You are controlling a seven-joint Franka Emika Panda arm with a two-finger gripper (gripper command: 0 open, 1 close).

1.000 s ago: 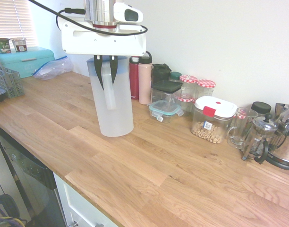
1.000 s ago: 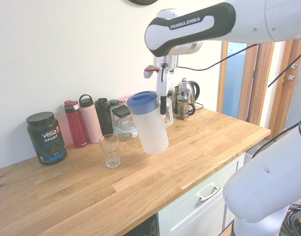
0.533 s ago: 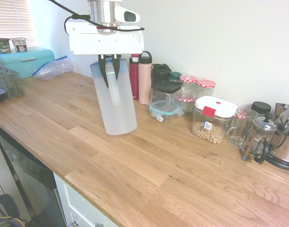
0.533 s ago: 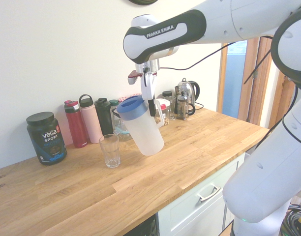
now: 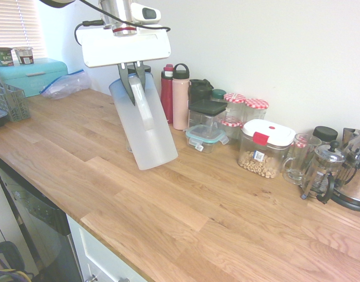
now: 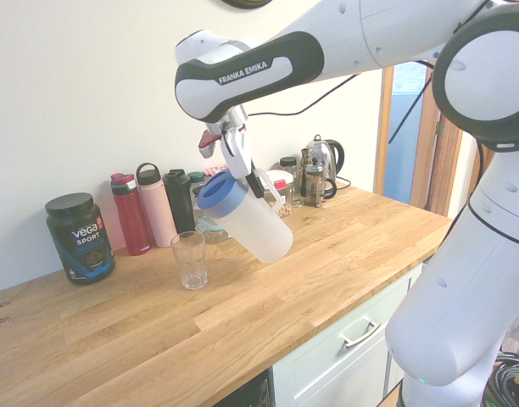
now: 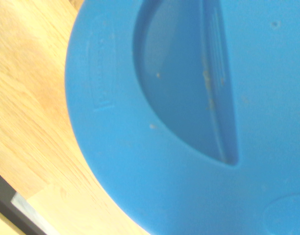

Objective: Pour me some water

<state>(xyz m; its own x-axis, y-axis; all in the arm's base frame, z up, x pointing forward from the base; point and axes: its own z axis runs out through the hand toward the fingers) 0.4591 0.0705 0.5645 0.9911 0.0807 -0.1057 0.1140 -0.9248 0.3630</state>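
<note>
My gripper [image 5: 135, 88] [image 6: 245, 175] is shut on the white handle of a tall frosted-white pitcher [image 5: 146, 130] [image 6: 258, 225] with a blue lid [image 6: 220, 192] [image 7: 199, 117]. The pitcher hangs above the wooden counter [image 5: 186, 205], tilted with its lid end leaning toward a small clear drinking glass [image 6: 189, 259]. The glass stands upright on the counter, below and to the left of the lid in the second exterior view. The water cannot be made out inside the pitcher, and no stream shows. The lid fills the wrist view.
Along the wall stand a red bottle [image 5: 167, 94], a pink bottle [image 5: 180, 97], storage jars and boxes [image 5: 265, 147], a French press [image 5: 323, 170] and a kettle [image 6: 321, 161]. A black Vega tub [image 6: 79, 236] stands left of the glass. A dish rack [image 5: 8, 100] sits at the counter's far left.
The arm has carried the pitcher toward the glass and tipped it from nearly upright to a clear lean, lid end down toward the glass. The glass has not moved.
</note>
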